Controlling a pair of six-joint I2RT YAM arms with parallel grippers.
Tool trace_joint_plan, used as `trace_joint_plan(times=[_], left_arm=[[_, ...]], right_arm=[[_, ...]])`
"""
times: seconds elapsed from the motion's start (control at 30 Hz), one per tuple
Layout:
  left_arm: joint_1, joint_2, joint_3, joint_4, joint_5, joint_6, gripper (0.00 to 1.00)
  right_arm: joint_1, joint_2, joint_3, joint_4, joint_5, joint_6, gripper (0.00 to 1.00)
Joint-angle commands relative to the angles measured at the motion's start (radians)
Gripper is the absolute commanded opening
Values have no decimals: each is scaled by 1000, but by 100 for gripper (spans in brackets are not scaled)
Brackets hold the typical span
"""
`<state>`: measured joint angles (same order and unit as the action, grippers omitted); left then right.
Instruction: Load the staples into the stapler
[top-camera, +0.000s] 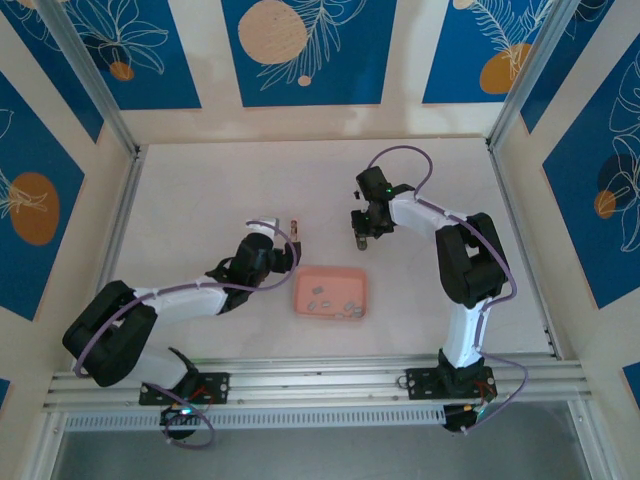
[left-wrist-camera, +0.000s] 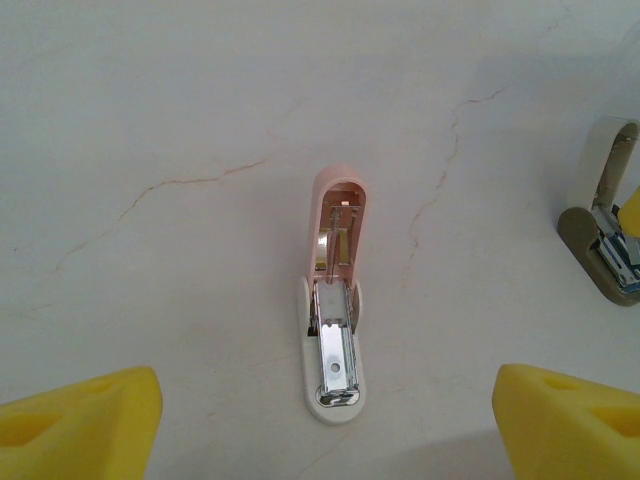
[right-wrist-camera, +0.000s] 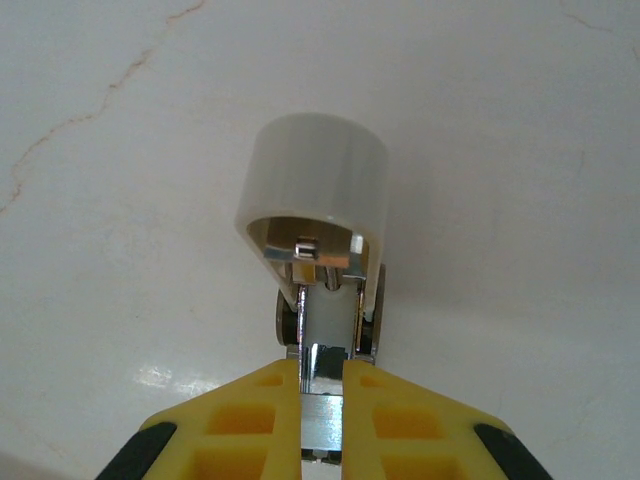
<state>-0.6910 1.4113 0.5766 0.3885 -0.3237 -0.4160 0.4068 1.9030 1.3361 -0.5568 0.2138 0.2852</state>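
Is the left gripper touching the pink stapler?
Apart. The left wrist view shows bare table between the pink stapler and both fingers of the left gripper.

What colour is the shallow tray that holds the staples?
The tray is salmon pink, best seen in the top external view.

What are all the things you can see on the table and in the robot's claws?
pink stapler: one, pink and white, lying open on the table in front of the left claw
white stapler: one, white with shiny metal, open, standing on the table under the right claw
tray: one, pink, on the table between the two arms
staples: several, grey, tiny, lying in the tray
table: one, pale white with thin cracks, under everything
left claw: one, yellow fingers, open, holding nothing
right claw: one, yellow fingers, shut on a small strip of staples just over the white stapler
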Motion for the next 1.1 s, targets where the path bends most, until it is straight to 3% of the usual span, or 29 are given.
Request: trace_joint_plan(times=[0.0,0.8,1.07], left_arm=[[1,11,13,15,-9,8,86],[1,15,18,12,0,3,85],[1,15,19,12,3,3,85]], right_arm=[[7,18,16,1,9,-16,14],[10,24,-26,1,9,-2,13],[15,7,-29,-3,19,6,21]])
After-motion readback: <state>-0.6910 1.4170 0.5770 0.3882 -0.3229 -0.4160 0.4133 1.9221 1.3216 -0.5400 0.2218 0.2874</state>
